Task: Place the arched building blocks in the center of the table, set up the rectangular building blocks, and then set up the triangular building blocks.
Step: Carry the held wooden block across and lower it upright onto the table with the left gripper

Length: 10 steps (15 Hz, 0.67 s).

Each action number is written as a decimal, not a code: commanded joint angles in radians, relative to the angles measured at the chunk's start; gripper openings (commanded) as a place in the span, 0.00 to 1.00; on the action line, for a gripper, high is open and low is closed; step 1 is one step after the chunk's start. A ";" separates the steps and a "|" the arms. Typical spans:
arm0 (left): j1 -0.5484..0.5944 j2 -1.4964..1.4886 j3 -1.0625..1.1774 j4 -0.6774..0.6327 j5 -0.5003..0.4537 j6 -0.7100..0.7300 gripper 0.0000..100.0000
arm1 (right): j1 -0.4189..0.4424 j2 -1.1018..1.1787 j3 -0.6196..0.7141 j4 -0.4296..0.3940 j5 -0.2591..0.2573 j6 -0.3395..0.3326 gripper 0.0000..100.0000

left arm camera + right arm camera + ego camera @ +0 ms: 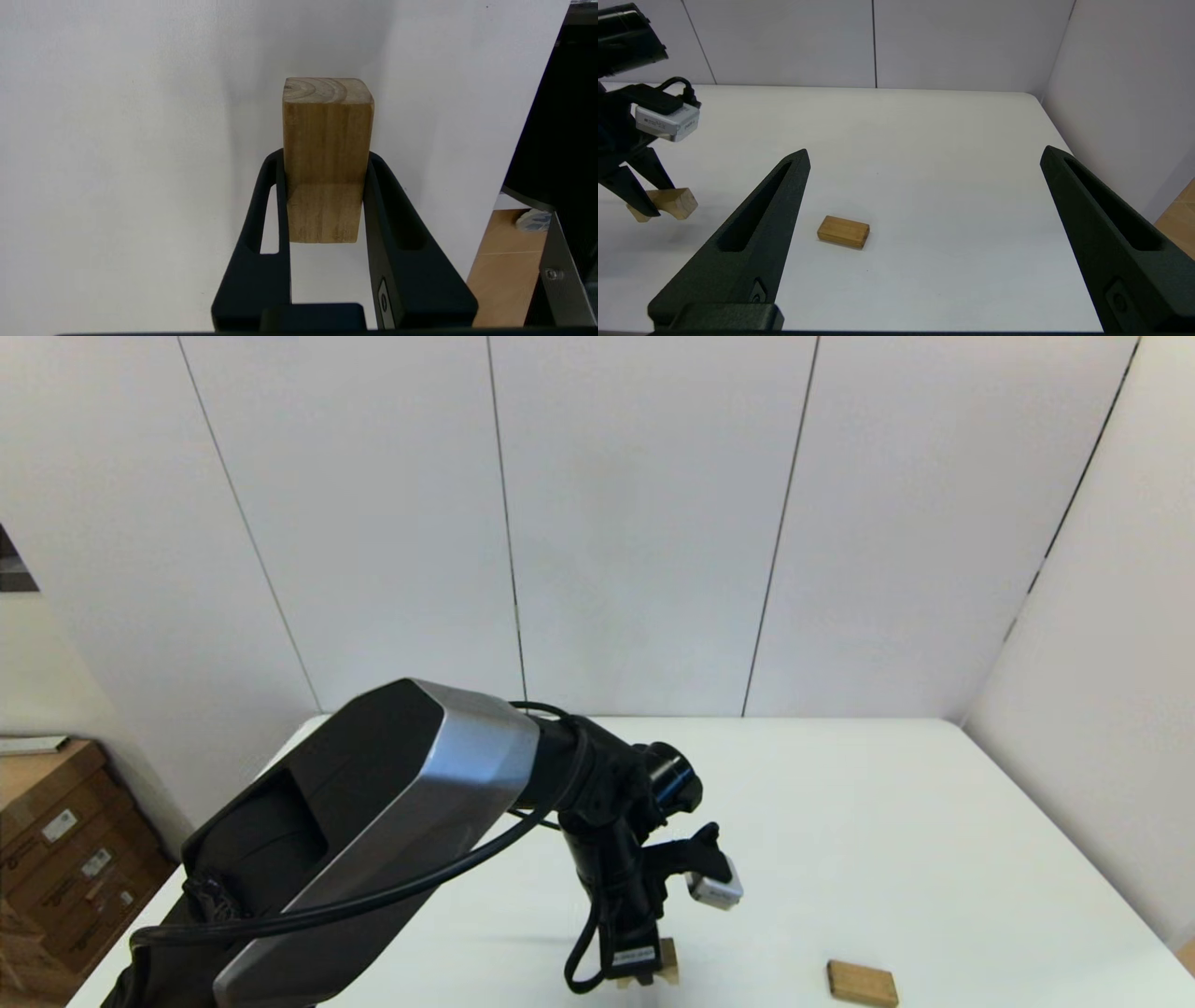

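So nearest the robot, the left hand (322,186) is seen low over the near edge of the tabletop (887,821), clamped shut on the arched building blocks (327,158), which are gripped by the two long sides with a finger (261,219) pressed on each. In the left wrist view the block's long axis runs straight out along the fingers, with the pale ringed end face pointing away from the wrist, and in the right wrist view the block is seen tilted rather than lying flat; whether it's touching the surface or held just off it can't be told. Just off to the right, well apart from that, the rectangular building blocks (862,984) are lying flat near the front edge, long axis running roughly left to right with a slight slant. The right hand (924,242) is held back from the slab with its fingers spread wide and nothing in them. Beyond all that, a big stretch of bare white surface is left open through the middle and out to the far rounded corner, and panelled walls (635,523) are seen closing in the far and right edges.
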 commanded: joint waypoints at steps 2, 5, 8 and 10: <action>0.002 0.018 -0.034 0.004 0.001 0.035 0.00 | 0.000 0.000 0.000 0.000 0.000 0.000 1.00; 0.003 0.025 -0.055 0.004 0.006 0.049 0.00 | 0.000 0.000 0.000 0.000 0.000 0.000 1.00; 0.005 0.041 -0.086 0.004 0.010 0.055 0.00 | 0.000 0.000 -0.002 0.000 0.000 0.000 1.00; 0.005 0.062 -0.118 0.006 0.029 0.066 0.00 | 0.000 0.000 0.000 0.000 0.000 0.000 1.00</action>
